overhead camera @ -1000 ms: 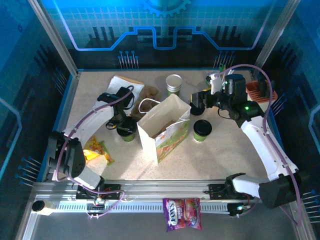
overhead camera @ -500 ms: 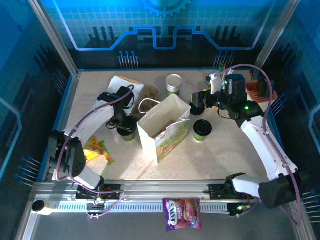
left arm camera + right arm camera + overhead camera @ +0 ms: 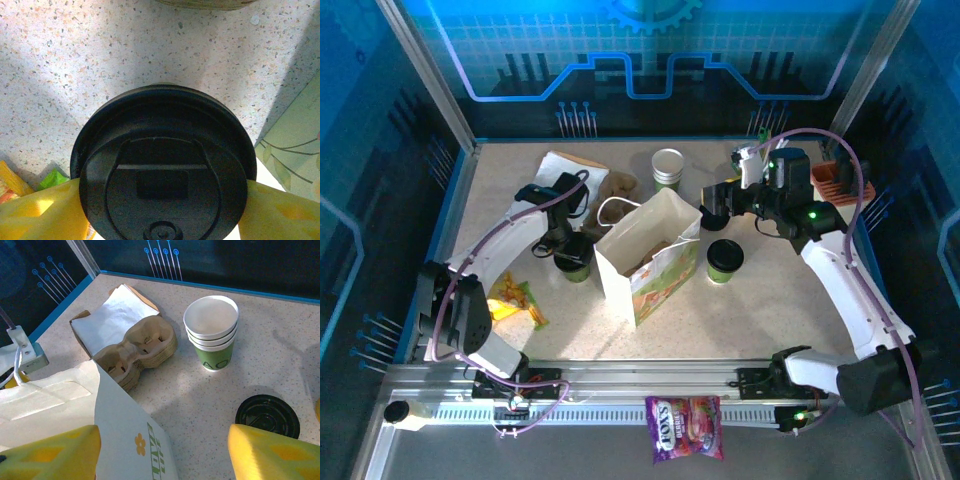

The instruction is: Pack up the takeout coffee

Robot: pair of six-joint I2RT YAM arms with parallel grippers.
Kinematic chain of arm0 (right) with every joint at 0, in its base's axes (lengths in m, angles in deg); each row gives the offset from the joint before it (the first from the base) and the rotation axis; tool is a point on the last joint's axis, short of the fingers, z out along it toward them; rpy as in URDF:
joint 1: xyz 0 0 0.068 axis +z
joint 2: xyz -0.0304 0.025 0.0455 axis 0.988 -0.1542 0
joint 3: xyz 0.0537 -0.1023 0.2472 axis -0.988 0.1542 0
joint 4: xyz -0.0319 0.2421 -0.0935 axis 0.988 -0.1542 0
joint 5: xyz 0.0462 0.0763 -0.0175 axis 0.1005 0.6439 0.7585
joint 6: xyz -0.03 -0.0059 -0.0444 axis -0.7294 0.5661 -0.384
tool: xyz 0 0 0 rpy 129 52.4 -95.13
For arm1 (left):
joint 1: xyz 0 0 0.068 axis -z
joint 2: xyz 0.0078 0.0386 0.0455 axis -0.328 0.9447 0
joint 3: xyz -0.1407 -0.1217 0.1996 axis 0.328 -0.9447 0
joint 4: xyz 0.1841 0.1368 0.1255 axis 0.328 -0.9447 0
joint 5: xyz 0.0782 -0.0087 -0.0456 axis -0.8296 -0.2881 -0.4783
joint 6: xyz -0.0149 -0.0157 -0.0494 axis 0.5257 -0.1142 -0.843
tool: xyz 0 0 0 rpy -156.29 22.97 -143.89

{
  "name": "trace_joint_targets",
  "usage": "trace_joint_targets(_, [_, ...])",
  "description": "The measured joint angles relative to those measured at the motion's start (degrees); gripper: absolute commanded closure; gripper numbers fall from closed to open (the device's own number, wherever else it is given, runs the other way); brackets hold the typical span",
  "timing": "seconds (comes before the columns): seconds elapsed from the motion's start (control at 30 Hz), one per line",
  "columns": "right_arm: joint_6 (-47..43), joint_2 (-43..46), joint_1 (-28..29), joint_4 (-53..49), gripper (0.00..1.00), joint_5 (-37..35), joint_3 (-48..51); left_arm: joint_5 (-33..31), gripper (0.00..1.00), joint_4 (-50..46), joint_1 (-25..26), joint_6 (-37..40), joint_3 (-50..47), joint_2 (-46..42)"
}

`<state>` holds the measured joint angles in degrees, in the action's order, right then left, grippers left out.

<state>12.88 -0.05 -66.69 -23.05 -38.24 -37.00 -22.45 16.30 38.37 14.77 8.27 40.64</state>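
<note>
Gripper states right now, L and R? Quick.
left gripper: closing on the lidded coffee cup.
right gripper: open, holding nothing.

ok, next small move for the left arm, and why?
Probably close the left gripper firmly and lift straight up: its fingers flank the lidded cup, which stands on the table, and the open paper bag beside it stands taller.

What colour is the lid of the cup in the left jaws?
Black; the lid of this cup shows best in the left wrist view.
</note>
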Motion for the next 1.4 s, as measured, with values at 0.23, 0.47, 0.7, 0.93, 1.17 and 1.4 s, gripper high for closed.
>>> trace_joint_targets(0.23, [0.0, -0.3, 0.0, 0.0, 0.31, 0.0, 0.0, 0.0, 0.34, 0.0, 0.0, 0.0, 0.0, -0.1])
trace_joint_targets(0.47, [0.0, -0.3, 0.0, 0.0, 0.31, 0.0, 0.0, 0.3, 0.35, 0.2, -0.6, 0.1, -0.1, -0.5])
trace_joint_targets(0.7, [0.0, -0.5, 0.0, 0.0, 0.31, 0.0, 0.0, 0.7, 0.33, 0.4, -0.9, 0.2, -1.4, -1.8])
trace_joint_targets(0.93, [0.0, -0.7, 0.0, 0.0, 0.30, 0.0, 0.0, 1.1, 0.27, 0.7, -0.9, 0.1, -1.7, -1.8])
trace_joint_targets(1.17, [0.0, -0.7, 0.0, 0.0, 0.30, 0.0, 0.0, 1.1, 0.24, 0.7, -0.9, 0.1, -1.6, -1.6])
trace_joint_targets(1.4, [0.0, -0.7, 0.0, 0.0, 0.30, 0.0, 0.0, 1.1, 0.22, 0.7, -0.9, 0.1, -1.5, -1.5])
